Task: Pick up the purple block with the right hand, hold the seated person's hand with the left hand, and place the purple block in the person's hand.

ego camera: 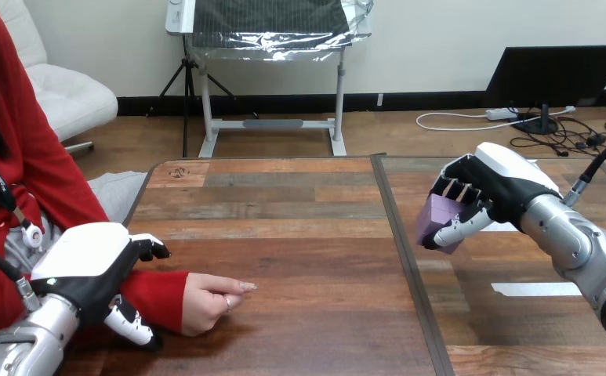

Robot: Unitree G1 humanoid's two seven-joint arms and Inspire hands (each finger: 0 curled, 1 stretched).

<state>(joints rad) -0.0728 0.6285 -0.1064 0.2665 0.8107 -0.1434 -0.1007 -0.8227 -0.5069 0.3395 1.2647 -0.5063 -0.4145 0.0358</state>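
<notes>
The purple block [439,220] hangs above the right half of the table, with my right hand [484,192] shut on it, fingers over its top and thumb under it. At the lower left my left hand [88,266] lies over the person's red-sleeved wrist [154,296], its fingers still open on the far side and its thumb on the near side, not yet closed. The person's hand [209,299] rests on the wooden table [284,235] with one finger pointing right, palm down.
A dark seam [401,243] runs front to back between the two table halves. Strips of white tape [535,289] lie on the right half, near my right forearm. The person sits at the table's left side.
</notes>
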